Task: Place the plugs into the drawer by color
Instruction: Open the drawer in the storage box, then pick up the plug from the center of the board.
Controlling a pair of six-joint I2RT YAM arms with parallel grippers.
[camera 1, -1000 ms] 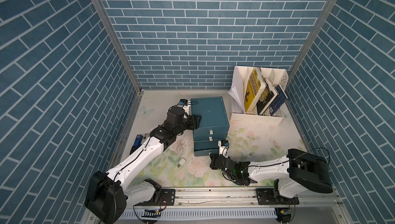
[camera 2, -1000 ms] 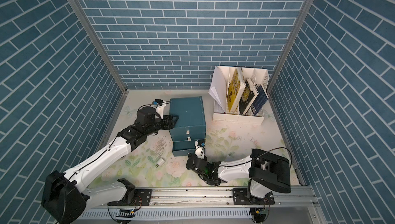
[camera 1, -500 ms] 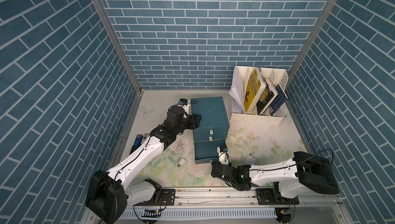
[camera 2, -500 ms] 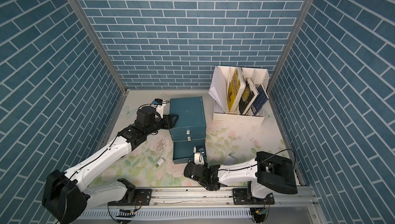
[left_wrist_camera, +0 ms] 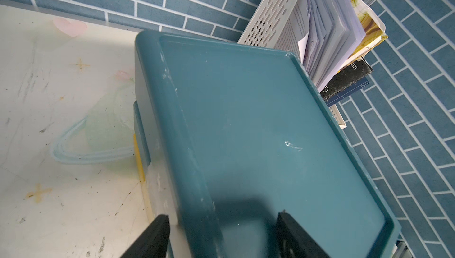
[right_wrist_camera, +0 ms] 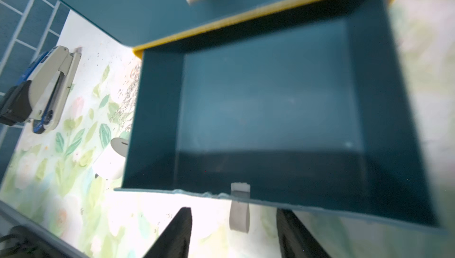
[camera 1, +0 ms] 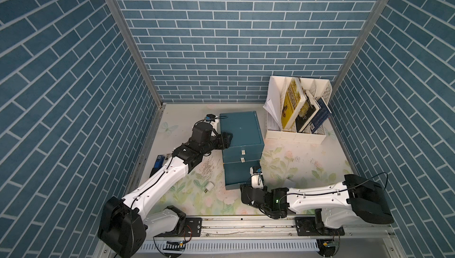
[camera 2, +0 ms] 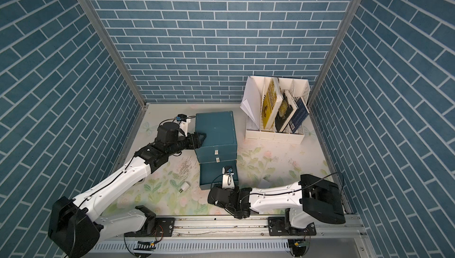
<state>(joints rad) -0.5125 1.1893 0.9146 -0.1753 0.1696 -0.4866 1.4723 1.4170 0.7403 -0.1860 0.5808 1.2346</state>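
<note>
The drawer (camera 1: 240, 126) (camera 2: 214, 126), a dark teal three-tier cabinet, stands mid-table. Its bottom tier (camera 1: 237, 175) (right_wrist_camera: 268, 96) is pulled out toward the front and holds nothing. My right gripper (right_wrist_camera: 234, 210) (camera 1: 247, 189) is open at that tier's front. The white pull tab (right_wrist_camera: 238, 217) hangs free between its fingers. My left gripper (left_wrist_camera: 222, 215) (camera 1: 226, 139) is open astride the cabinet's top left edge (left_wrist_camera: 187, 146), one finger over the top and one beside the wall. One white plug (camera 1: 209, 186) (camera 2: 185, 187) (right_wrist_camera: 110, 160) lies on the mat left of the pulled-out tier.
A blue-and-black gadget (camera 1: 158, 162) (right_wrist_camera: 37, 91) lies by the left wall. The white slotted book rack (camera 1: 295, 131) (camera 2: 273, 136) with books stands at the back right, close to the cabinet. Both arm bases sit on the front rail (camera 1: 246, 227).
The right gripper drew the bottom tier out toward the front, then opened and let go of the pull tab. The left gripper's jaws widened at the cabinet's top edge.
</note>
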